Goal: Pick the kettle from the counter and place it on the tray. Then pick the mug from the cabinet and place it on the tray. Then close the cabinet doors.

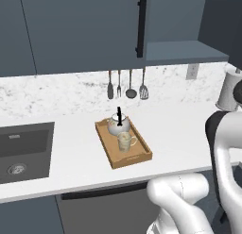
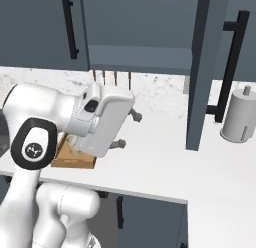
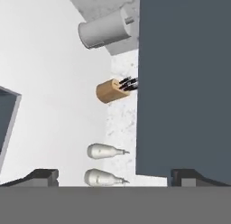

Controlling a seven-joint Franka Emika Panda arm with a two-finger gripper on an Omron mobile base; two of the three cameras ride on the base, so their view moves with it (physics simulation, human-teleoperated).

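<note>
The wooden tray (image 1: 138,155) lies on the white counter (image 1: 75,129). On it stand the silvery kettle (image 1: 116,126) with its black handle and, just in front, the beige mug (image 1: 125,141). My gripper (image 3: 115,177) is open, fingertips wide apart with nothing between them. Just ahead of it, on the right of the hand view, is the slate-blue cabinet door (image 3: 185,83). That right door (image 2: 199,77) stands open, swung out over the counter, its bar handle (image 2: 230,67) facing right. The left door (image 1: 85,30) looks shut. The cabinet shelf (image 2: 140,59) is bare. My hand (image 2: 107,119) hovers left of the open door.
A grey canister (image 2: 240,117) stands on the counter right of the open door. A knife block (image 3: 112,91) and two small bottles (image 3: 103,151) sit near the wall. Utensils (image 1: 126,84) hang on the backsplash. A dark sink (image 1: 23,150) is at the far left.
</note>
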